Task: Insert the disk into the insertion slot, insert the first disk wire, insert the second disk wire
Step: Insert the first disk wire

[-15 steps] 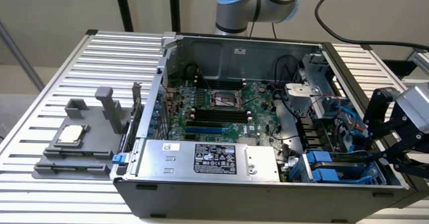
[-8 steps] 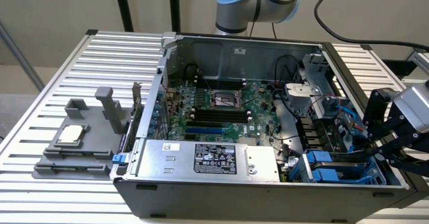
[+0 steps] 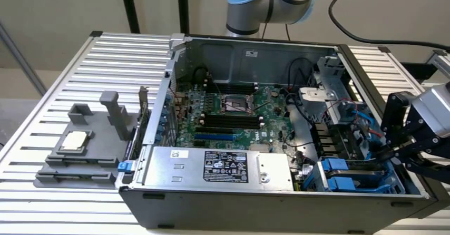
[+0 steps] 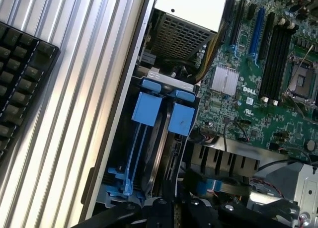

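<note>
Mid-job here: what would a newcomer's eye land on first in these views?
The open computer case on the slatted table, its green motherboard bare in the middle. At the exterior view's lower right, the bright blue latches of the insertion slot, with the black gripper just beside them.

An open computer case (image 3: 281, 206) lies on a slatted table (image 3: 126, 56). The black gripper (image 3: 389, 153) reaches in over the case's edge on the exterior view's right, jaws closed, just above the drive cage (image 3: 351, 174) with its blue latches. A silver power supply (image 3: 211, 166) sits beside the cage, with the motherboard (image 3: 239, 119) behind it. On the exterior view's left a grey fixture block (image 3: 77, 164) bears a chip (image 3: 75, 141)
</note>
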### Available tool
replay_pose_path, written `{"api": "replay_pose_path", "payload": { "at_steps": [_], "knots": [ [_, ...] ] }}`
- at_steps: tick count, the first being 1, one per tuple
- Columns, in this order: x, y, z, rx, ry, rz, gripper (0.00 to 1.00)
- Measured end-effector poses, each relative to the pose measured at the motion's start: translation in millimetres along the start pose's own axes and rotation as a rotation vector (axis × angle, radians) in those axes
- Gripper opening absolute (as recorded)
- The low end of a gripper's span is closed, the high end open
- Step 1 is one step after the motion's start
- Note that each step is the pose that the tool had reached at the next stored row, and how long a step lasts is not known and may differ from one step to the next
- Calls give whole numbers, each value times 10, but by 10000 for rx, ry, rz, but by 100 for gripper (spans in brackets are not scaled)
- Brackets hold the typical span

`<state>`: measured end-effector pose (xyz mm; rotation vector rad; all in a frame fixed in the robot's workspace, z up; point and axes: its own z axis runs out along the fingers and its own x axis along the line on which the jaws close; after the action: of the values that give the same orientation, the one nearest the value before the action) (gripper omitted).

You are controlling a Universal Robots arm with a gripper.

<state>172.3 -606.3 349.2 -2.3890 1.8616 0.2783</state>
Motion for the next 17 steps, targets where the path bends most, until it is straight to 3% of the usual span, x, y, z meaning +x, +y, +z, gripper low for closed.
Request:
{"api": "replay_pose_path", "payload": {
  "at_steps": [5, 7, 11, 13, 15, 17],
  "knots": [
    [-47, 133, -48, -7, 15, 2, 16],
    [-61, 183, -44, -38, 51, 10, 16],
    [-67, 209, -41, -236, 194, 66, 16],
    [-67, 211, -40, -307, 257, 172, 16],
    [-67, 211, -40, -318, 269, 383, 16],
    [-67, 210, -39, -280, 268, 653, 16]
  ]
}}
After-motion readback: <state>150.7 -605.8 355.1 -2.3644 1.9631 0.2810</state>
